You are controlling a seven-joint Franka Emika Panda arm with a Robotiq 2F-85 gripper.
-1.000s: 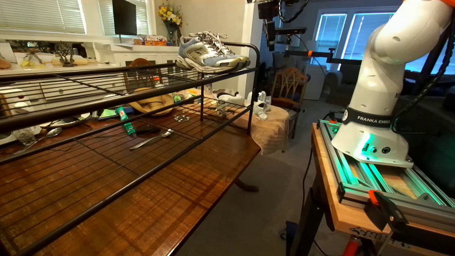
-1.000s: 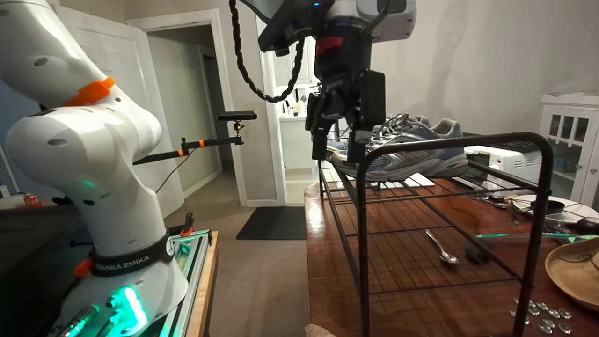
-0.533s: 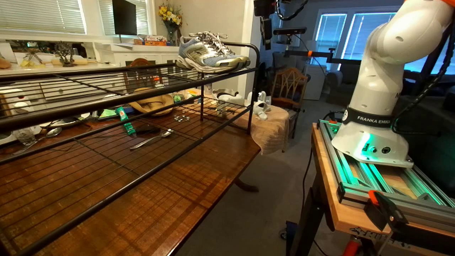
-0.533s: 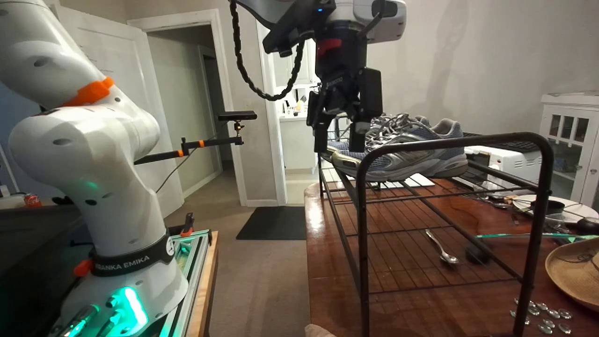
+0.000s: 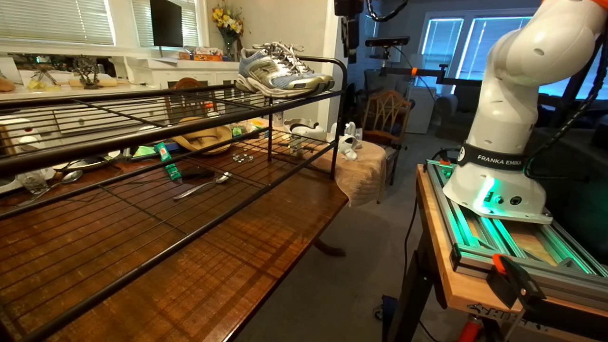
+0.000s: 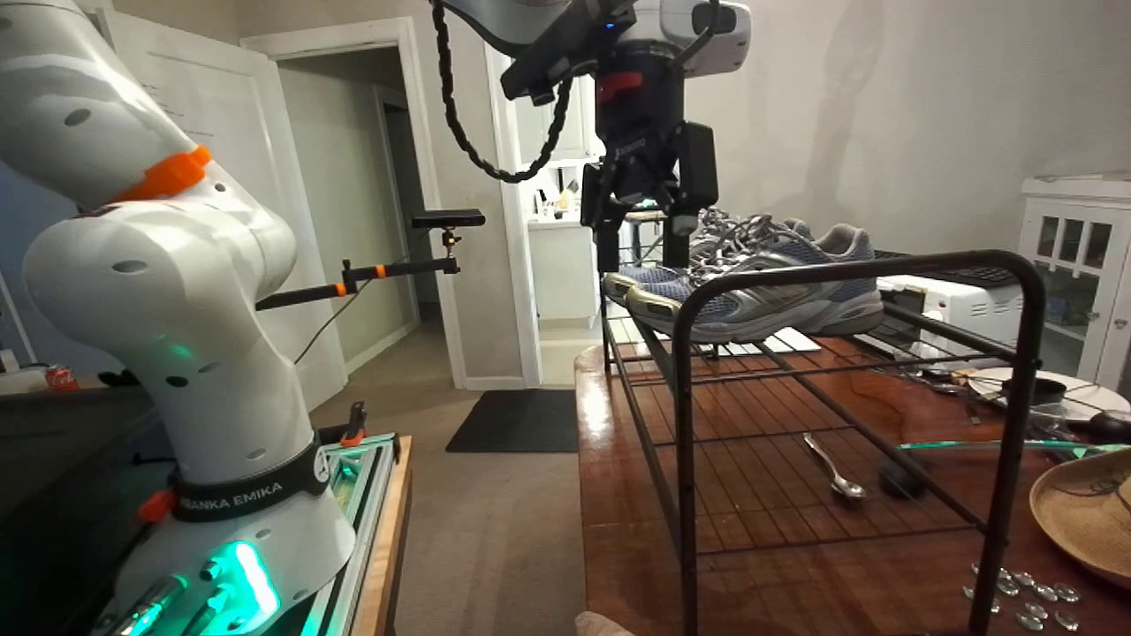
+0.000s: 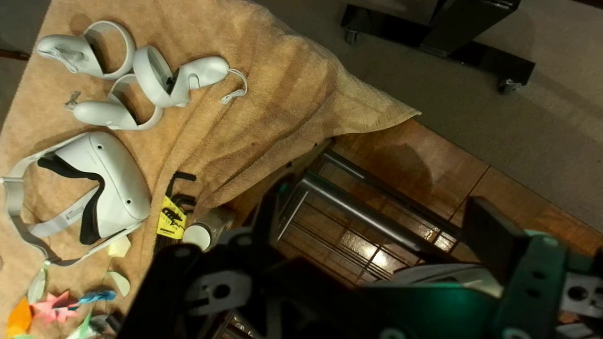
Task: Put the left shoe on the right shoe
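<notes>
A pair of grey-blue running shoes stands side by side on the top shelf of a black wire rack, toes over the front bar. In an exterior view one shoe mostly hides its mate, whose toe shows. In an exterior view the nearer shoe and the farther shoe's toe also show. My gripper is open and empty, pointing down, its fingertips just above the toe area in that view. In the wrist view my gripper has spread fingers, and part of a shoe shows near one finger, partly hidden.
The rack stands on a wooden table. Its raised end bar is beside the shoes. A towel holds a white headset and controllers. A spoon and straw hat lie on the table.
My gripper has risen, and its fingertips uncover more of the shoe toes. It has stayed open. The shoes have not moved.
</notes>
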